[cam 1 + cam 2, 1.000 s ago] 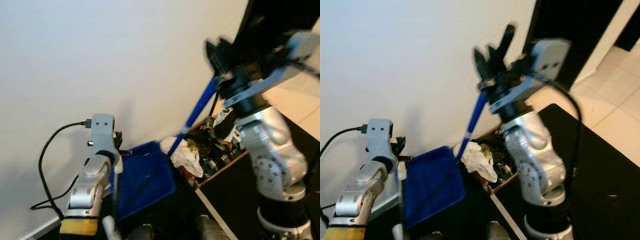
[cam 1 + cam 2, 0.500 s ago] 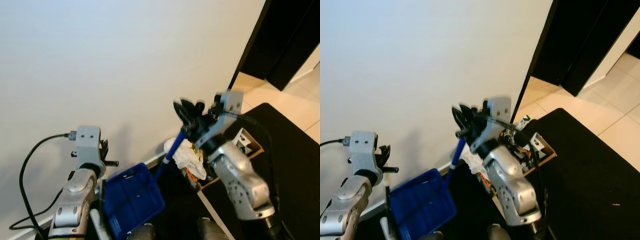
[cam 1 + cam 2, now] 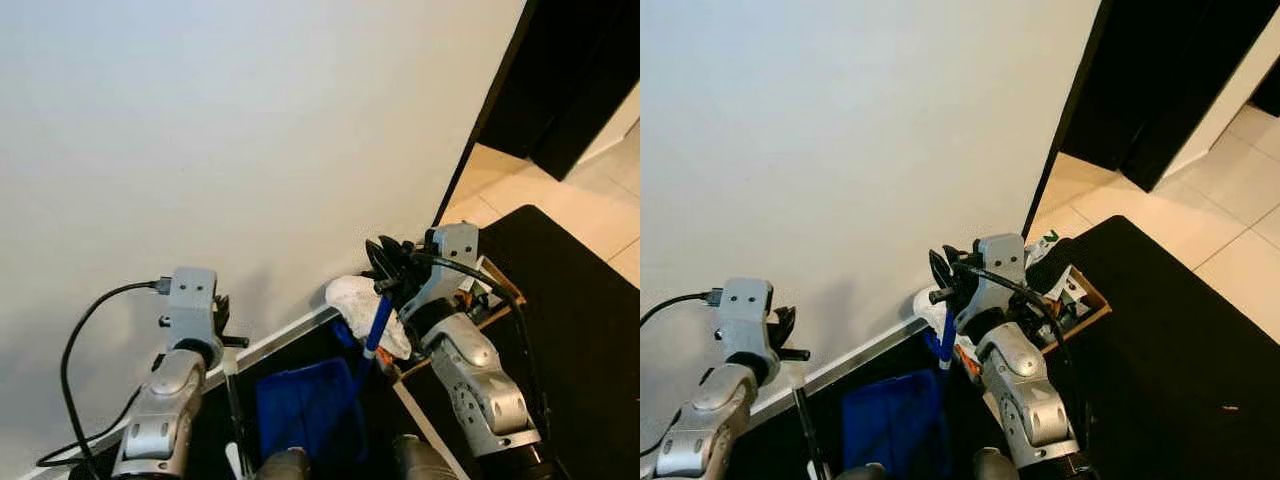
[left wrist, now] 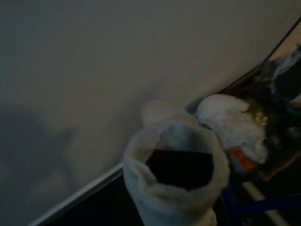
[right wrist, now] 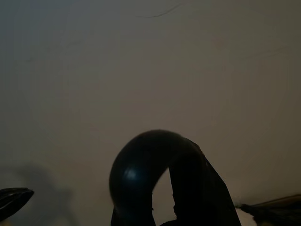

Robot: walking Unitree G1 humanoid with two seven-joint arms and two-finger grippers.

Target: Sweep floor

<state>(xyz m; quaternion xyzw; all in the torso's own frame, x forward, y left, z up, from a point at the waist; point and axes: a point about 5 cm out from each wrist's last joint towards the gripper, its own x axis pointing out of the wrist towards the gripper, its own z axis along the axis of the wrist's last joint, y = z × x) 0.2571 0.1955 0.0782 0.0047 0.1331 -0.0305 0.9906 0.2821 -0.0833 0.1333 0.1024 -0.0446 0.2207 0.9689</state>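
1. White wall (image 3: 220,130) takes up most of the head views, running from 9 o'clock to 1 o'clock; a pale baseboard (image 3: 865,355) runs along its foot.
2. Dark doorway (image 3: 1170,80) at 1–2 o'clock, with beige floor tiles (image 3: 1240,250) past it at 3 o'clock.
3. Black mat (image 3: 1160,330) covers the floor at 4–5 o'clock.
4. Blue dustpan (image 3: 305,410) sits low at 6 o'clock on the dark floor, near the wall; a blue handle (image 3: 376,325) rises from it toward the centre.
5. Right gripper (image 3: 385,270) at centre is clenched around the top of the blue handle.
6. Cardboard box (image 3: 1080,300) of trash just right of centre, on the mat's edge, with a white crumpled bag (image 3: 360,305) beside it, touching the handle.
7. Left gripper (image 3: 215,315) at 8 o'clock, by the wall; a thin dark stick (image 3: 805,425) runs down from it; can't tell whether its fingers are closed.
8. Black cable (image 3: 85,350) loops off the left wrist.
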